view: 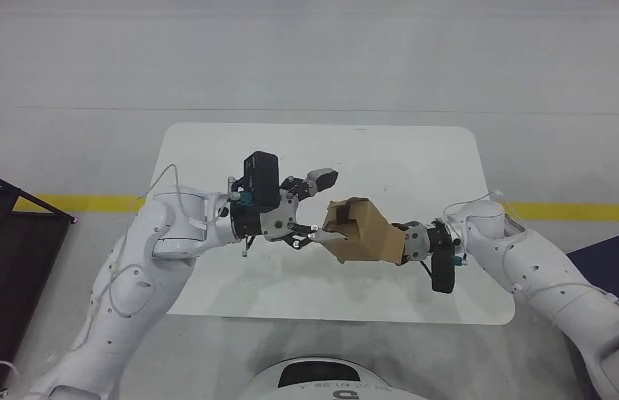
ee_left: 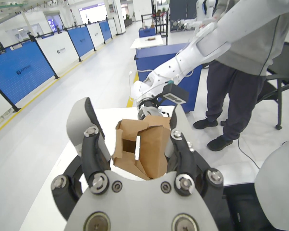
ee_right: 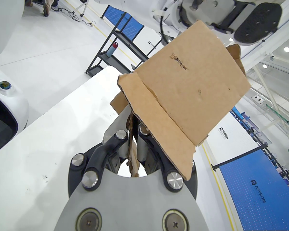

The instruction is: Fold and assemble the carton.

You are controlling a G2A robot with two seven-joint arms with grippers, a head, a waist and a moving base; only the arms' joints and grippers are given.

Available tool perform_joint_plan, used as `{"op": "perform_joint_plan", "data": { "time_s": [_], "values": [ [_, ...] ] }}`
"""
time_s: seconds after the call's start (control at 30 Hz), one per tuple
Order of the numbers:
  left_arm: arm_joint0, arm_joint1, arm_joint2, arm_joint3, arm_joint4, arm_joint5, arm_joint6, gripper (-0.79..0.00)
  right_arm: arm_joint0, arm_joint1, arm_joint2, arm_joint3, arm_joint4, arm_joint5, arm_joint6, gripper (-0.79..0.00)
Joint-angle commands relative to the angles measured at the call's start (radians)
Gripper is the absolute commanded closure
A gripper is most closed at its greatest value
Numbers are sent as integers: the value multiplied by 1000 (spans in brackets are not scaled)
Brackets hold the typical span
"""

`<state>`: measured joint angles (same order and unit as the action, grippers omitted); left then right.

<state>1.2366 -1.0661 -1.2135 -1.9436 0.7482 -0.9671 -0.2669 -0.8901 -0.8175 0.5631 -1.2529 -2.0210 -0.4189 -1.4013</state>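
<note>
A brown cardboard carton (view: 361, 232), partly folded with loose flaps, hangs just above the middle of the white table (view: 409, 160). My right gripper (view: 405, 243) holds it from the right. In the right wrist view this gripper (ee_right: 134, 129) is shut on a bottom flap of the carton (ee_right: 187, 92). My left gripper (view: 325, 207) is open at the carton's left end. In the left wrist view its fingers (ee_left: 86, 121) stand on both sides of the carton's open end (ee_left: 142, 150), and I cannot tell whether they touch it. The right gripper (ee_left: 148, 111) sits at the carton's right end.
The tabletop (ee_right: 62, 126) under the carton is bare. A black rack (view: 19, 240) stands on the floor off the table's left side. A yellow floor line (view: 569, 210) runs beneath the table, and a dark blue object (view: 609, 255) sits at the right.
</note>
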Motion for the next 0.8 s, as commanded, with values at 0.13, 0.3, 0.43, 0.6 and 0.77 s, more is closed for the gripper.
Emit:
{"op": "perform_joint_plan", "data": {
  "time_s": [0.13,0.3,0.43,0.6,0.77],
  "values": [
    [-49,22,-65,10,-88,31,-156,-751,42,22,-45,-37,-59,-7,7,0],
    [-106,20,5,61,-80,80,-263,-471,79,42,-82,-61,-68,-13,13,0],
    [-141,16,57,121,-107,67,-272,-440,104,58,-112,-80,-76,-16,16,0],
    [-175,13,92,187,-131,46,-277,-388,134,78,-134,-97,-50,-14,14,0],
    [-189,13,102,235,-165,37,-258,-613,136,81,-132,-94,-24,-12,12,0]
  ]
}}
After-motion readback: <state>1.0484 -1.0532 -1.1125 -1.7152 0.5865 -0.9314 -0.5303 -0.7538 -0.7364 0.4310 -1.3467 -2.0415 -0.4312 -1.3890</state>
